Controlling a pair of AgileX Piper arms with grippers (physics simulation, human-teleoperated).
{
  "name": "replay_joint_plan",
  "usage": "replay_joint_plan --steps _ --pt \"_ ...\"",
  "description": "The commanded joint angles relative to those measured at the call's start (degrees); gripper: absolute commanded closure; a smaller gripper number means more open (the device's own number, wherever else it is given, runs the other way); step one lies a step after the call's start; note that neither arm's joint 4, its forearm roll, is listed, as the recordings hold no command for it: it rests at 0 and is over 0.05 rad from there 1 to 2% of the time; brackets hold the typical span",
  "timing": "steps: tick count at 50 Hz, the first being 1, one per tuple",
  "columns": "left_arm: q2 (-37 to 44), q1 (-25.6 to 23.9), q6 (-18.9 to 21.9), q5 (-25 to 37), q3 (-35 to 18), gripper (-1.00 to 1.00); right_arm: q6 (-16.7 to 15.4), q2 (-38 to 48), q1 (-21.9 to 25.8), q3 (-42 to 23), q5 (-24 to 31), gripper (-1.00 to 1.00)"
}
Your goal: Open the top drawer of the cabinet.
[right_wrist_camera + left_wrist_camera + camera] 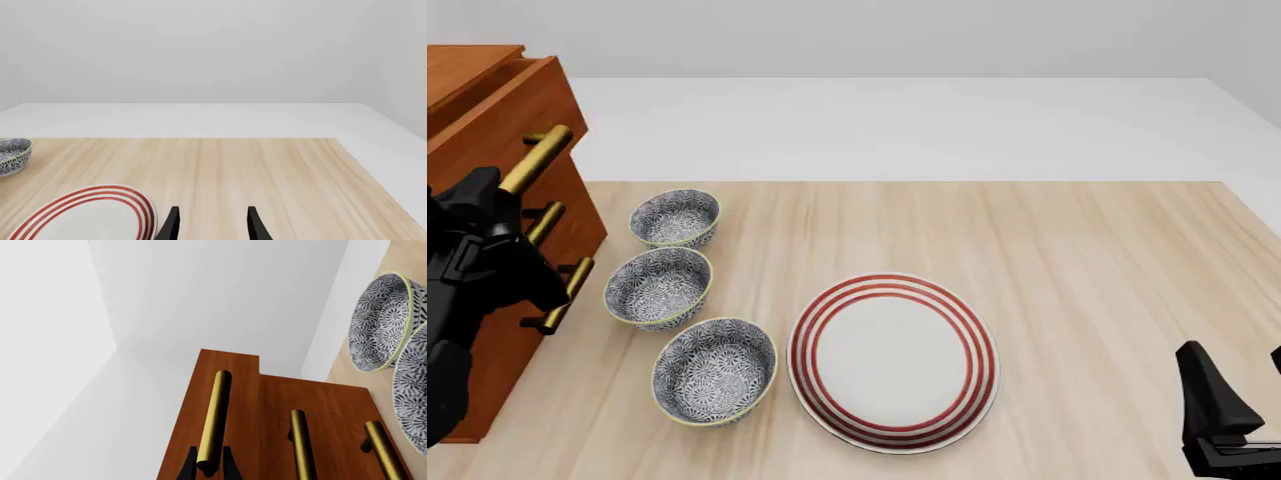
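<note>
The table (1068, 250) is pale wood with straight grain running away from the arms. It sits on a plain white floor, with plain light-grey walls behind; in the left wrist view two walls meet in a corner behind the cabinet.

The cabinet (481, 330) stands at the table's far left edge, in reddish-brown wood. The top drawer (487, 90) stands proud of the two drawers below it. The left gripper (208, 467) is at the near end of the drawer's brass handle (215, 415), with one black finger on each side and the jaws narrow, closed onto the bar.

Three patterned bowls (658, 286) stand in a row just right of the cabinet, apart from it. A red-ringed plate (893, 362) lies right of the nearest bowl, close to it.

The right gripper (211, 225) hangs low over bare table at the near right, well apart from the plate, with jaws parted and nothing between them.
</note>
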Motion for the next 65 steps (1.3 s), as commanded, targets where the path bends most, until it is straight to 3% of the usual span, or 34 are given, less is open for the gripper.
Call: replay_joint_plan --steps 1,65 --pt "4.3 -5.2 0.1 3.7 -2.0 1.00 0.0 0.0 0.0 0.0 0.0 -1.00" --pt "4.9 -6.2 0.0 4.0 -2.1 1.00 0.0 0.0 0.0 0.0 0.0 -1.00"
